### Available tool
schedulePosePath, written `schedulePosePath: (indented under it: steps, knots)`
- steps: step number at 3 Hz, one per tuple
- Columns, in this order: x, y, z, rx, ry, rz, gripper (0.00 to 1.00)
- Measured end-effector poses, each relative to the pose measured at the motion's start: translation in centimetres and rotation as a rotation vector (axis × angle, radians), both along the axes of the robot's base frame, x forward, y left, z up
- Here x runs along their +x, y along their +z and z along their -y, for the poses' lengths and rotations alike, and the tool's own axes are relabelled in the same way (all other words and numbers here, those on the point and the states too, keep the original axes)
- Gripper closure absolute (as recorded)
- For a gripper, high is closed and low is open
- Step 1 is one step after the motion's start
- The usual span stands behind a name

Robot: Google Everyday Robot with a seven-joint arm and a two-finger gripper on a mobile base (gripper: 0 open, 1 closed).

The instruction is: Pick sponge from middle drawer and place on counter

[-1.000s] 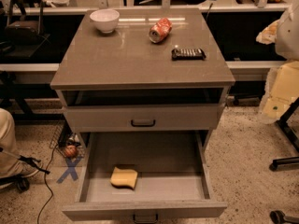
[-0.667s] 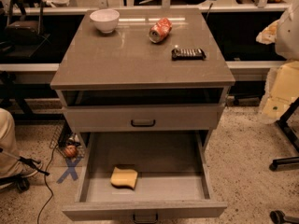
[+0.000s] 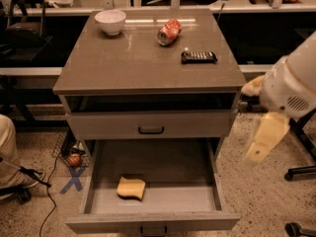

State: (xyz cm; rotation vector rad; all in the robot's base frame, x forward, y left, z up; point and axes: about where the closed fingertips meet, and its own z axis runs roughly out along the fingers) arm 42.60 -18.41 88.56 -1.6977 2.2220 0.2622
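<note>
The pale yellow sponge [image 3: 131,187] lies on the grey floor of the open middle drawer [image 3: 153,220], left of centre and near the front. The counter [image 3: 138,63] is the grey-brown top of the cabinet above it. My gripper [image 3: 264,135] hangs from the white arm housing [image 3: 294,85] at the right of the cabinet, about level with the shut upper drawer. It is well to the right of the sponge, above it and outside the drawer. It holds nothing that I can see.
On the counter stand a white bowl [image 3: 110,21] at the back left, a crushed red can [image 3: 169,31] at the back middle and a dark flat object [image 3: 198,57] at the right. The upper drawer [image 3: 150,125] is shut. A chair base [image 3: 301,171] stands at the right.
My arm and gripper have moved a little left and down, closer to the cabinet's right side. The sponge and drawer have not moved.
</note>
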Motion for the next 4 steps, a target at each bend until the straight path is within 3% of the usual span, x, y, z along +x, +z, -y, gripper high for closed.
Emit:
schedulePosePath:
  steps: [1, 2, 3, 4]
  knots:
    - [-2.9, -9.5, -4.1, 0.194, -0.017, -0.130, 0.00]
    - [-5.6, -16.1, -8.1, 0.323, -0.059, -0.236, 0.00]
    - [-5.6, -16.1, -8.1, 0.323, -0.059, -0.236, 0.00]
    - [-4.6, -19.1, -8.4, 0.330, -0.098, -0.232, 0.00]
